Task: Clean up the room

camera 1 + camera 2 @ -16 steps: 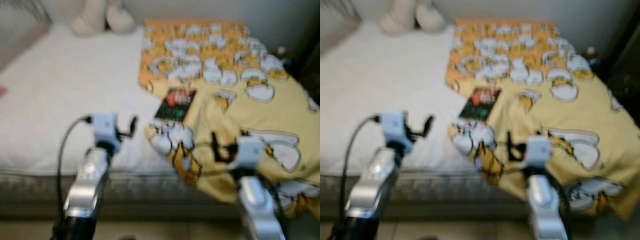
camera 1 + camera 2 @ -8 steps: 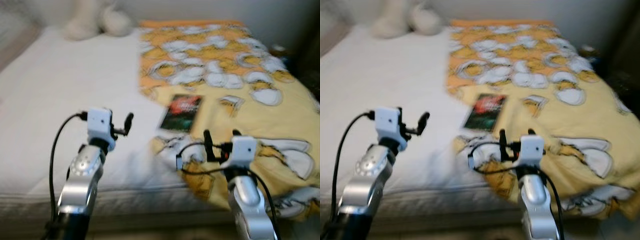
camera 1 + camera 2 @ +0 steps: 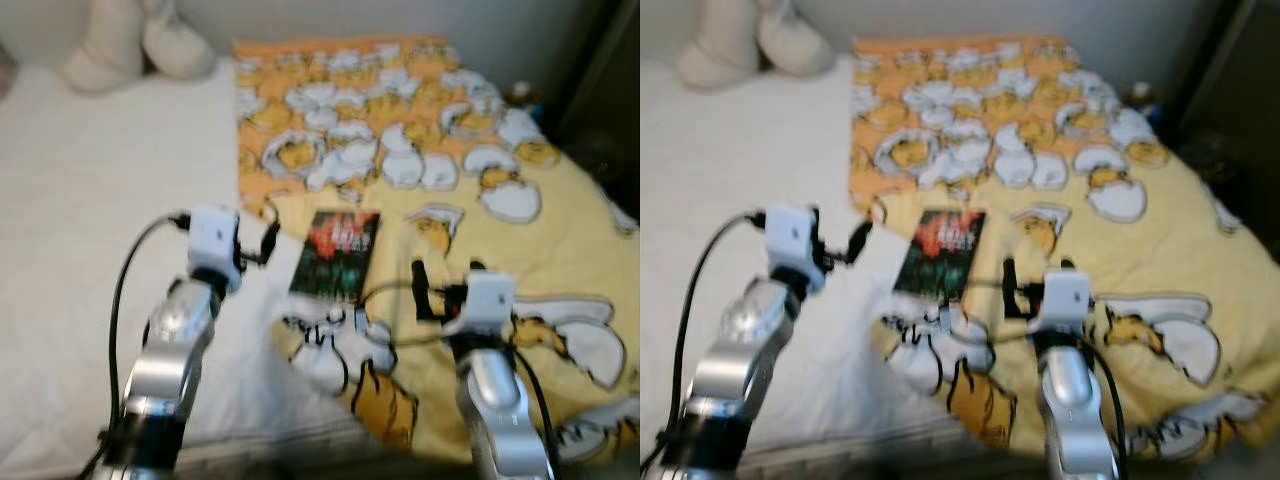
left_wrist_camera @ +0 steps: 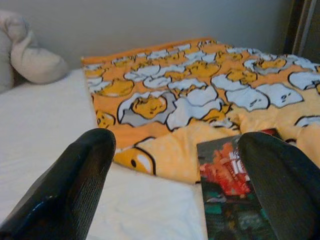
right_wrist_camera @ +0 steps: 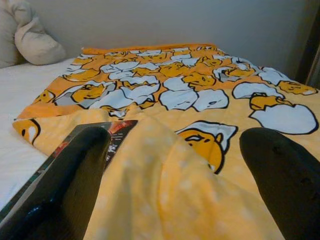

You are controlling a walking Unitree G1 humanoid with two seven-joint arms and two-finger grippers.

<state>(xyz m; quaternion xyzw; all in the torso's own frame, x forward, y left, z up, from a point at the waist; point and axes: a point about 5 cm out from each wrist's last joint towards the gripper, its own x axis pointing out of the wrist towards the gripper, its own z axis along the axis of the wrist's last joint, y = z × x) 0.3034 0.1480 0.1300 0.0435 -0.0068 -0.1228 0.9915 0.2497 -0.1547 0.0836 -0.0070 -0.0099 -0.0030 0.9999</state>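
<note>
A dark book [image 3: 336,255] with a red-and-green cover lies flat on the bed, where the white sheet [image 3: 90,220] meets a yellow blanket [image 3: 520,200] printed with cartoon eggs. My left gripper [image 3: 266,242] hovers open just left of the book, above the sheet. In the left wrist view the book [image 4: 235,200] lies ahead between the two black fingers [image 4: 75,185]. My right gripper [image 3: 446,277] stands open over the rumpled blanket, just right of the book's near end. The right wrist view shows the book [image 5: 107,135] half behind a blanket fold [image 5: 165,180].
Two cream cushions or soft toys [image 3: 130,45] rest at the head of the bed by the wall. Dark furniture [image 3: 610,90] stands close along the bed's right side, with a small object [image 3: 518,95] beside it. The blanket bunches in folds near the bed's front edge [image 3: 350,360].
The whole view has shifted: the bed's front edge has dropped to the bottom of the view and the bed looks closer. Both grippers now sit nearer the book, one on each side.
</note>
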